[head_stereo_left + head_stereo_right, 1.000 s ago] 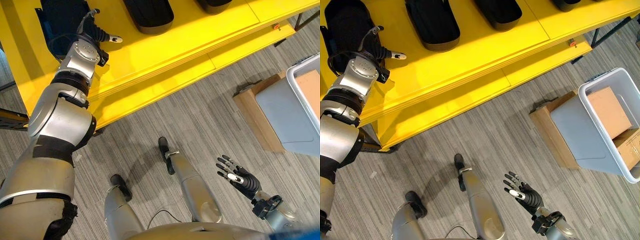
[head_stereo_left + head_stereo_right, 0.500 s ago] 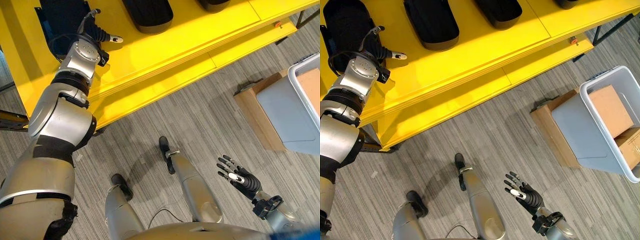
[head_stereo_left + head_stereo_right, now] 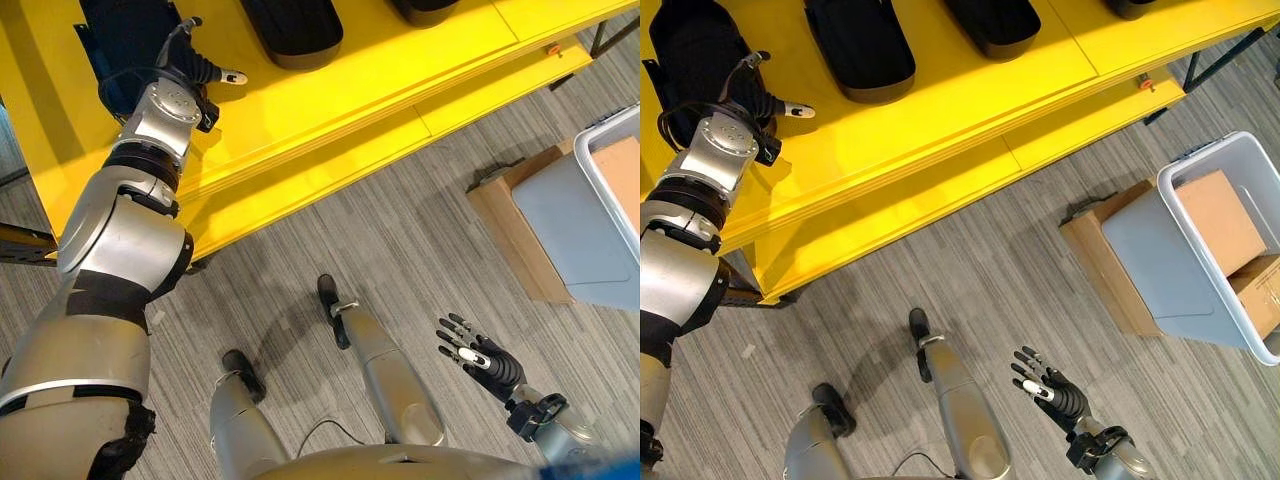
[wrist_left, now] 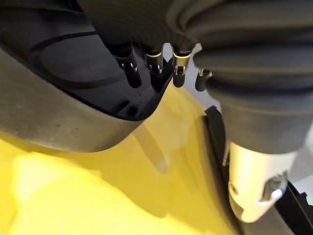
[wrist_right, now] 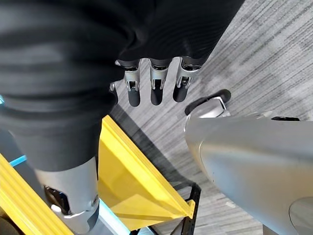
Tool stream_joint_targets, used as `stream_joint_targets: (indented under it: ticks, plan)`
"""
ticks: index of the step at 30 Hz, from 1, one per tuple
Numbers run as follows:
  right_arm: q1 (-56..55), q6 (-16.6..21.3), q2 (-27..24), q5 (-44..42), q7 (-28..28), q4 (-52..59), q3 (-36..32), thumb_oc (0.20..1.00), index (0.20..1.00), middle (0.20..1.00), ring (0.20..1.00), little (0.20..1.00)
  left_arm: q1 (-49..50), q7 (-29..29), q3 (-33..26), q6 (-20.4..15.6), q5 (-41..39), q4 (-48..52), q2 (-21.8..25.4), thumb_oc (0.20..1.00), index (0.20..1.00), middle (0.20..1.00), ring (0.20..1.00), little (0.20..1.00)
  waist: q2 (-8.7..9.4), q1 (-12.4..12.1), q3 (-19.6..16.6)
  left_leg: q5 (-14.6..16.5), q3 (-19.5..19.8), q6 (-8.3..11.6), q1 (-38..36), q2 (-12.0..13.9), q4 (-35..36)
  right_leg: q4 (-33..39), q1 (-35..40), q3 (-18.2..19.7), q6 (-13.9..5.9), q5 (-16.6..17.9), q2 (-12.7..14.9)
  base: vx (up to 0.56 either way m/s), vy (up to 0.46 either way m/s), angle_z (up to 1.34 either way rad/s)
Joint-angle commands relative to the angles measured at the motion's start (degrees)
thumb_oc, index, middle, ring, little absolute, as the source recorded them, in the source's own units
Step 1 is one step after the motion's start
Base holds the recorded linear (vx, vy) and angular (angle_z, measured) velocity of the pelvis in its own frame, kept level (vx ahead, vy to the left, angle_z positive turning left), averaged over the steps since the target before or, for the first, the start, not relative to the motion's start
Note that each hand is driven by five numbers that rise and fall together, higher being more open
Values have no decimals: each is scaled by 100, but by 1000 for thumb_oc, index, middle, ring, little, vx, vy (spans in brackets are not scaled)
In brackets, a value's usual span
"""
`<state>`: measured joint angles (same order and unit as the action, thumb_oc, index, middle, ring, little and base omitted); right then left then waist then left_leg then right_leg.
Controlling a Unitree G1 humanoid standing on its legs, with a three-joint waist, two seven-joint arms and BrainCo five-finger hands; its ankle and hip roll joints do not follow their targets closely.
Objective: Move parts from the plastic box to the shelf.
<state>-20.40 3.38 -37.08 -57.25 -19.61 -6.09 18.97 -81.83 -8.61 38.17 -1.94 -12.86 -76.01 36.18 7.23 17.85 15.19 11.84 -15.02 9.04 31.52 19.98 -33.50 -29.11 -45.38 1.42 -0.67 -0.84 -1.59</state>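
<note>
Left hand (image 3: 760,100) on yellow shelf (image 3: 940,110), fingers apparently resting relaxed against black moulded plastic part (image 3: 695,50); careless withdrawal risks dragging it. Right hand (image 3: 1050,385) spread, empty.

We see bare yellow shelf (image 3: 940,110) just right of our left robot hand (image 3: 760,100), bounded by two black parts (image 3: 855,45) (image 3: 690,45); open floor (image 3: 1040,270) lies toward the plastic box (image 3: 1200,260).

The left arm reaches far forward, its robot hand (image 3: 203,72) relaxed, fingers extended. The right robot hand (image 3: 1052,383) hangs low, fingers spread.
</note>
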Motion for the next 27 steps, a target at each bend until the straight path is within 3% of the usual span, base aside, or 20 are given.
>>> stream_joint_targets:
  ticks: [1,16,27]
  plan:
    - [176,140,-233,-135,-22,-88,144,1000,1000,1000,1000,1000,-203,46,-500,-350,-93,296,172,1000,1000,1000,1000,1000,17,48,93,-248,1038,279,446,594,-298,-651,-136,340,-703,-463,510,0,0,0]
    - [307,233,-111,-48,-23,-122,57,1000,1000,1000,1000,1000,135,296,-433,-496,-227,609,450,1000,1000,1000,1000,1000,-36,-68,-34,-228,1104,236,106,527,-233,-571,378,265,-738,-499,575,0,1,2]
    - [328,291,-30,72,-66,-27,86,1000,1000,1000,1000,1000,551,427,-584,-657,-385,1142,619,1000,1000,1000,1000,1000,-65,-228,69,-280,1167,202,-221,448,-86,-453,869,174,-740,-490,662,-9,-1,2]
